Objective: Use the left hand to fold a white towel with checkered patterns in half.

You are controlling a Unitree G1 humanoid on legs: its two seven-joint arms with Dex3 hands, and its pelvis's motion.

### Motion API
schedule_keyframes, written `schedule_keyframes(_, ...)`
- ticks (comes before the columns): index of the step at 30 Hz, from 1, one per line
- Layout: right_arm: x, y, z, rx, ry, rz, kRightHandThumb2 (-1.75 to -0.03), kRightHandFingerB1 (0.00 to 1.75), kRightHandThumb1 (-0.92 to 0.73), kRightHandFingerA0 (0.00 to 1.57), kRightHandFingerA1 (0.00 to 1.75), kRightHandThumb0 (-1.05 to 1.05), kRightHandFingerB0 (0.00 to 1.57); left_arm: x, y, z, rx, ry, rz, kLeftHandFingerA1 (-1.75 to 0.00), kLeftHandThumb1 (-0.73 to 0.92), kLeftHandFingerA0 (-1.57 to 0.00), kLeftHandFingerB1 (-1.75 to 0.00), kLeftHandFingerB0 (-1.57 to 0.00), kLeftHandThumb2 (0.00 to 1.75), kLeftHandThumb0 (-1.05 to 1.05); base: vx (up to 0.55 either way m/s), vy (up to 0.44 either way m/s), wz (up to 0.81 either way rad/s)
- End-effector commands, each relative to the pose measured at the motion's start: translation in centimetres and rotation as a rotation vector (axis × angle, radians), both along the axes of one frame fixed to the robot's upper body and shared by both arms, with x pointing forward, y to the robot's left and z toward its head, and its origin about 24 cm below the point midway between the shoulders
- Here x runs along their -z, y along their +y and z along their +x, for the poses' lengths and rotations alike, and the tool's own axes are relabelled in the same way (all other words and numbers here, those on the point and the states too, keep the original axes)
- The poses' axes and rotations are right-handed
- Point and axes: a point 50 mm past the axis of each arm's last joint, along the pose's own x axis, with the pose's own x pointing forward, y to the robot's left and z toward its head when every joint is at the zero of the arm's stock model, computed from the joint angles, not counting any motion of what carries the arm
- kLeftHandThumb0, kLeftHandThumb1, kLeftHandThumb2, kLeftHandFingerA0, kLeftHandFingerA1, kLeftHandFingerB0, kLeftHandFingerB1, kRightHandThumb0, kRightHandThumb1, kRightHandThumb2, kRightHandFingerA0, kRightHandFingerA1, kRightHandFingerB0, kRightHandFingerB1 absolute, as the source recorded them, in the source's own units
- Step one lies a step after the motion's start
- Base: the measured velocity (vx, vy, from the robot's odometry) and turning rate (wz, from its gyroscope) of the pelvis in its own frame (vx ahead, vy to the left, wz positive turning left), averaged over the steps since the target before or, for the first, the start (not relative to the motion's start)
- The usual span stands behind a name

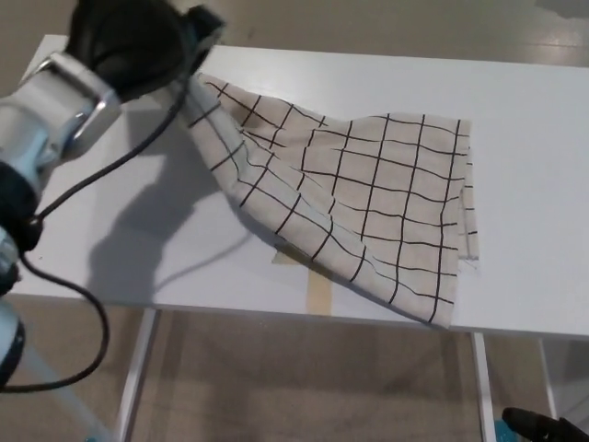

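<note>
A white towel with black checks (368, 198) lies on the white table (534, 184), its right part flat and its left end lifted off the surface. My left hand (129, 41) is at the top left, raised above the table and shut on that lifted left edge. The cloth hangs in a slanted sheet from the hand down to the table. The towel's near right corner (440, 313) reaches the table's front edge. My silver left forearm (41, 120) comes in from the left. The tip of the right hand shows at the bottom right corner.
A strip of tan tape (317, 295) marks the table's front edge near the middle. The arm's black cable (101, 175) loops over the left part of the table. Below the table show its metal legs (138, 368) and the floor.
</note>
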Motion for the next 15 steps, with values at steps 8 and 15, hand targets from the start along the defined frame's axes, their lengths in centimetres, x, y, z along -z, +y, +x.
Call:
schedule_keyframes(8,-0.2,-0.1,0.1,-0.007,-0.007,0.022,-0.56,0.55,-0.54,0.52,0.58,-0.33,0.68,-1.2,-10.2,-1.7,0.343,-0.055,0.187,-1.75,0.51,-0.86,-1.25,-0.97,0.56,-0.32,0.00,0.000,0.00)
schedule_keyframes(15,-0.3,-0.3,0.2,-0.030,-0.008,0.020,-0.57,0.54,-0.53,0.51,0.57,-0.37,0.71,-0.6,-15.4,-4.0,0.535,-0.013,0.235,-1.74,0.42,-0.91,-0.58,-1.10,0.53,-0.57,0.00,0.000,0.00)
